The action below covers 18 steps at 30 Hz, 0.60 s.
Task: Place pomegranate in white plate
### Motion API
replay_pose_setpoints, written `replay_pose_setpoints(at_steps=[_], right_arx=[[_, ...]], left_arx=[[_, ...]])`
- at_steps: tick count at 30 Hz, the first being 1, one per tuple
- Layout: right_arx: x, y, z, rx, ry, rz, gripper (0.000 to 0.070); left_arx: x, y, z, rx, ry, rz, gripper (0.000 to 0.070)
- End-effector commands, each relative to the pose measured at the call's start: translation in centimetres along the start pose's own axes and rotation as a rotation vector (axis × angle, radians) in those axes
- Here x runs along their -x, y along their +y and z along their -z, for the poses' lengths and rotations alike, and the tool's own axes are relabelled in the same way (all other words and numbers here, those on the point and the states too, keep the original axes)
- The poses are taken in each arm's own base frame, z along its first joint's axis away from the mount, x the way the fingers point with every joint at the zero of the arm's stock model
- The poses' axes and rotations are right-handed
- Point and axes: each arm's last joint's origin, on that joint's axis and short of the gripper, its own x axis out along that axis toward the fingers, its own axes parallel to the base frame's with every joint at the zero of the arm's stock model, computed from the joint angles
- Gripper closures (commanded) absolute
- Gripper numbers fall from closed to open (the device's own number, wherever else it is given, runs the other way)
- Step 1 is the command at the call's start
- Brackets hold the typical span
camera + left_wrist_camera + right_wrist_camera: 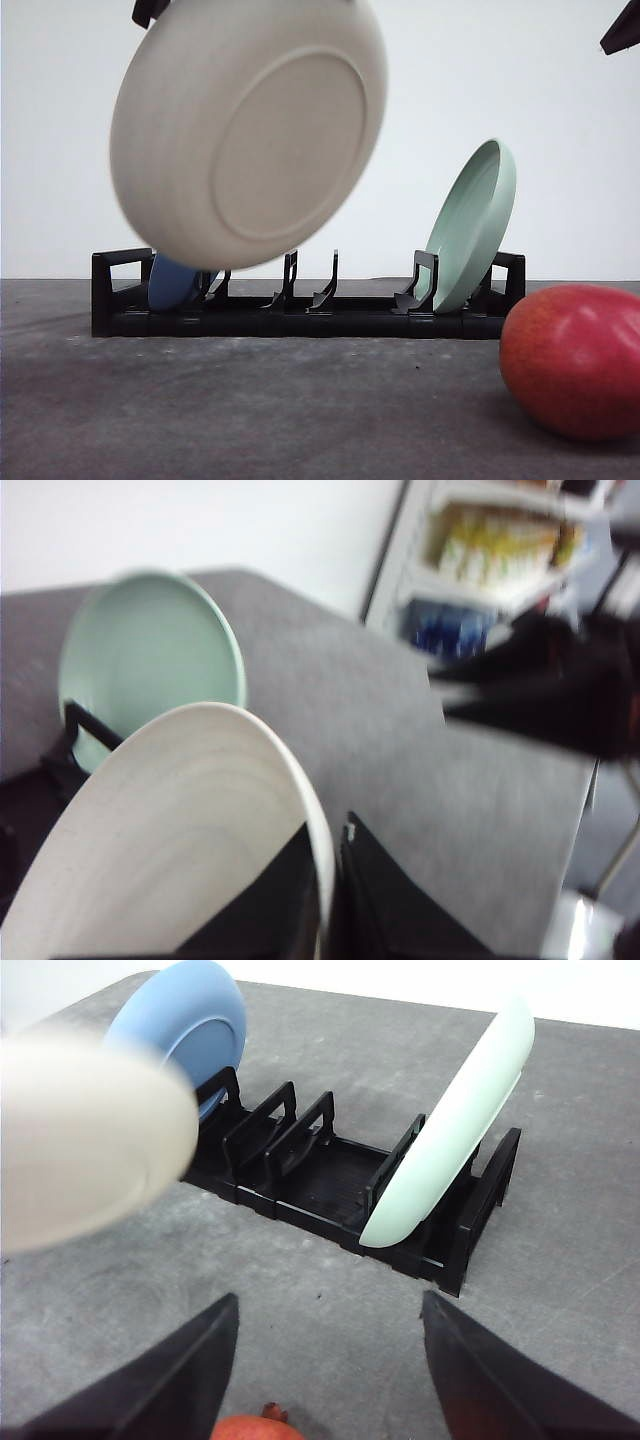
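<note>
I hold the white plate [250,125] in the air with the left gripper [328,880], pinched on its rim; it hangs tilted above the black rack [300,310], over the end where the blue plate [175,285] stands, and its foot ring faces the front camera; the pale green plate [470,225] leans at the other end of the rack. The pomegranate [575,360] lies on the table [250,410], in front of the rack and beyond its green-plate end; in the right wrist view it sits just under the right gripper [330,1360], whose fingers are spread wide with nothing between them. I judge the right arm is the nearer one; the plate must first come down flat.
</note>
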Motion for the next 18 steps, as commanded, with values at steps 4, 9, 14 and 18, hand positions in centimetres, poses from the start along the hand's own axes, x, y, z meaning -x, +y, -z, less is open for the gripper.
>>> replay_pose_setpoints(at_steps=[4, 9, 14, 18], right_arx=[[0.2, 0.1, -0.5, 0.016, -0.02, -0.001, 0.0333], [0.2, 0.1, -0.5, 0.015, -0.02, -0.002, 0.0333], [0.2, 0.1, -0.5, 0.016, -0.019, -0.002, 0.0333], [0.2, 0.1, -0.5, 0.015, -0.017, -0.001, 0.0333]], left_arx=[[-0.9, -1.9, 1.8, -0.238, 0.12, 0.001, 0.069], [-2.1, -3.3, 4.4, -0.376, 0.254, -0.045, 0.069], [-3.7, -4.8, 7.1, -0.481, 0.339, -0.075, 0.069], [-4.7, -5.8, 9.6, -0.594, 0.411, -0.184, 0.069]])
